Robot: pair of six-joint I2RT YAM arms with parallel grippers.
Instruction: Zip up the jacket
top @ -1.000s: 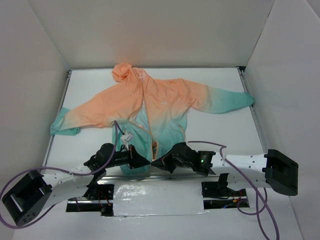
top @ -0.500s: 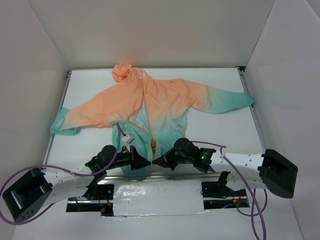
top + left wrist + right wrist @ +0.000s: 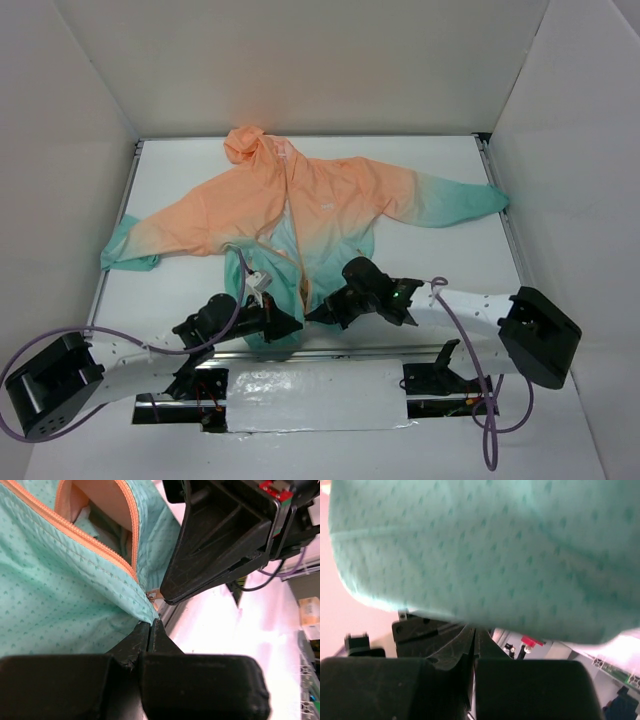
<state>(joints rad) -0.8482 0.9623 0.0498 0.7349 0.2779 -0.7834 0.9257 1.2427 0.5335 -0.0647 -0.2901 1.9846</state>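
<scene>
The jacket lies spread flat on the white table, hood at the far end, teal hem near the arms. Its orange zipper is open at the bottom, and the two front edges meet at its end and part above it. My left gripper is shut on the teal hem corner beside the zipper's end. My right gripper sits just right of it, tip to tip, and looms black in the left wrist view. In the right wrist view its jaws are shut under the teal fabric, which hides the tips.
White walls close in the table on three sides. A metal rail runs along the near edge, with a silver taped panel below it. Purple cables loop over both arms. The sleeves reach out to the left and right.
The right arm has moved forward, away from the near edge, its wrist now over the hem. The left gripper has barely moved. Both stay shut at the hem.
</scene>
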